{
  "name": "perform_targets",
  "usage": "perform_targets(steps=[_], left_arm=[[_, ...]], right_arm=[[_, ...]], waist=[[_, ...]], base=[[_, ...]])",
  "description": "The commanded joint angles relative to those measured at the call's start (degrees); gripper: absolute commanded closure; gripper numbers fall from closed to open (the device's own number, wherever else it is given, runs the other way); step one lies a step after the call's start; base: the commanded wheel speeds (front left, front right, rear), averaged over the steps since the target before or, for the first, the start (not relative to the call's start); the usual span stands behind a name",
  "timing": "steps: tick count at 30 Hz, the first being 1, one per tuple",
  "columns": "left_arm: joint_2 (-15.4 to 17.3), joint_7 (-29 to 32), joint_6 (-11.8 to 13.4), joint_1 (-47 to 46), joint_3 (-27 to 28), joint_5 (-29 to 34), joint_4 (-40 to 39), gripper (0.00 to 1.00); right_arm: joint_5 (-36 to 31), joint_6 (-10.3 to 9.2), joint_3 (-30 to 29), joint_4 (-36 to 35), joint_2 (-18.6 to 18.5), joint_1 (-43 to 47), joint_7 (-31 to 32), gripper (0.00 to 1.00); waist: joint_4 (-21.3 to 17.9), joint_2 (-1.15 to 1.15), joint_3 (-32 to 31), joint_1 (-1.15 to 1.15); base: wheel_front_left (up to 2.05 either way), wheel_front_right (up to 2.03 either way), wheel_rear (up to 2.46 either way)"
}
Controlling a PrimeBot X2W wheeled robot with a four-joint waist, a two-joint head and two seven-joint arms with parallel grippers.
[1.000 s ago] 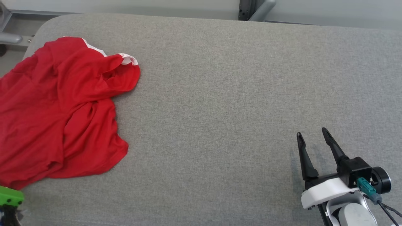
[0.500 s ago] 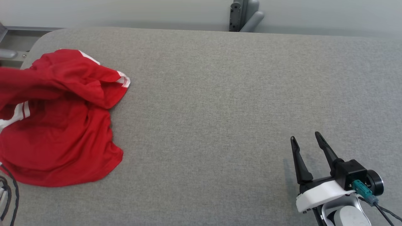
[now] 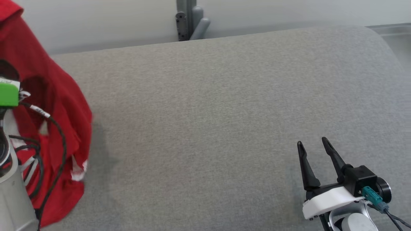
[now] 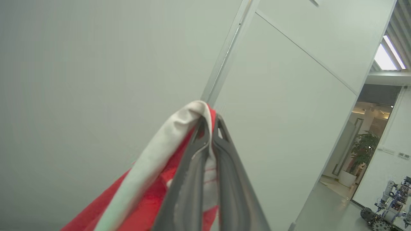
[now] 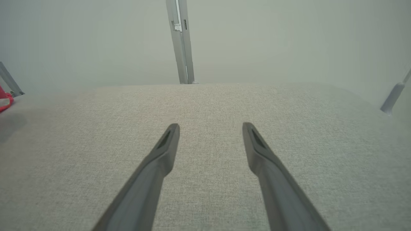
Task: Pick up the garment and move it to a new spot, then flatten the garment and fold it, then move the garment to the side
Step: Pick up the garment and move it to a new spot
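The left pincer [image 4: 210,119] pinched the garment [image 3: 61,96], draped below it, likely mid-carry; the right pincer [image 3: 312,143] stood spread; next, lay it on the table [image 3: 205,112].

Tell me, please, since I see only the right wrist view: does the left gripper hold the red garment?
Observer: Yes; the left wrist view shows the left gripper shut on a white-trimmed fold of the red garment.
Operator: Is it lifted off the grey surface?
Observer: In the head view it hangs at the far left over the grey surface; whether its lower end touches, I cannot tell.
Operator: Where is my right gripper from it?
Observer: The right gripper is at the head view's lower right, across the surface.
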Motion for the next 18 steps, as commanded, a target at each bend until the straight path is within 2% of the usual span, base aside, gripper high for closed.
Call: perform_targets(steps=[1,8,18], left_arm=[[-0.3,1.65,0.9,-2.07,-1.2,-0.68,-1.67,1.0],[-1.37,5.51,2.51,-5.75,-6.47,0.44,-2.91,1.0],[-4.37,6.53,2.17,-6.32,-14.17,3.0,0.47,1.0]], right_arm=[[0.72,0.0,-0.24,0.01,-0.23,0.79,-0.2,0.0],[1.71,0.0,-1.11,0.4,-0.22,2.13,-0.2,0.0],[2.07,0.0,-1.94,0.34,-0.2,1.92,-0.2,0.0]], waist=[[-6.4,0.3,-1.5,0.0],[-10.79,0.3,-2.69,0.0],[-11.86,0.3,-1.82,0.0]], base=[[0.0,0.0,0.0],[0.0,0.0,0.0],[0.0,0.0,0.0]])
